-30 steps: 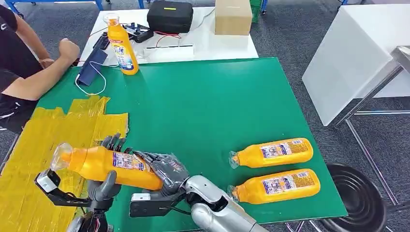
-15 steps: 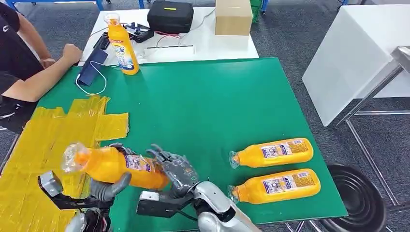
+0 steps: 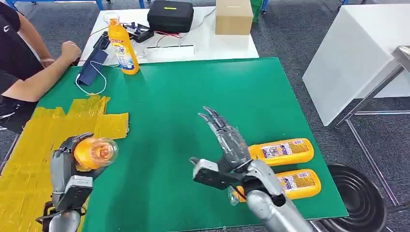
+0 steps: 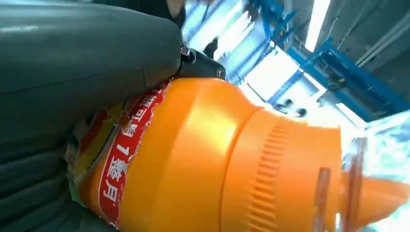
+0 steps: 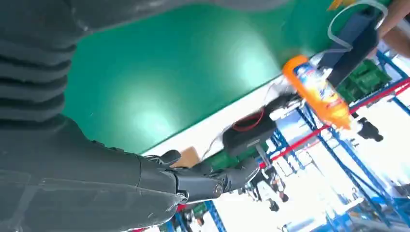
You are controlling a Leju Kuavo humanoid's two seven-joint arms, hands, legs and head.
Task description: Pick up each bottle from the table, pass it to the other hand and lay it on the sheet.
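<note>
My left hand (image 3: 65, 166) grips an orange bottle (image 3: 94, 152) with its clear cap pointing up toward the camera, held over the edge of the yellow sheet (image 3: 38, 145). The left wrist view shows that bottle (image 4: 217, 159) close up against the hand's grey cover. My right hand (image 3: 227, 142) is empty with fingers stretched out above the green table (image 3: 193, 96), close to two orange bottles lying on their sides, one farther (image 3: 275, 151) and one nearer (image 3: 295, 183). Another orange bottle (image 3: 120, 44) stands upright at the table's far left corner, and is also in the right wrist view (image 5: 319, 92).
A person's forearm (image 3: 43, 72) rests at the far left by a dark blue pouch with a white cable (image 3: 91, 67). Behind the green table stand a black case (image 3: 170, 15) and a cardboard box (image 3: 233, 17) on a white table. A white cabinet (image 3: 358, 53) stands to the right.
My right hand let go of the bottle and swung right and up, fingers spread. My left hand kept the bottle and turned it cap-up, moving left over the sheet.
</note>
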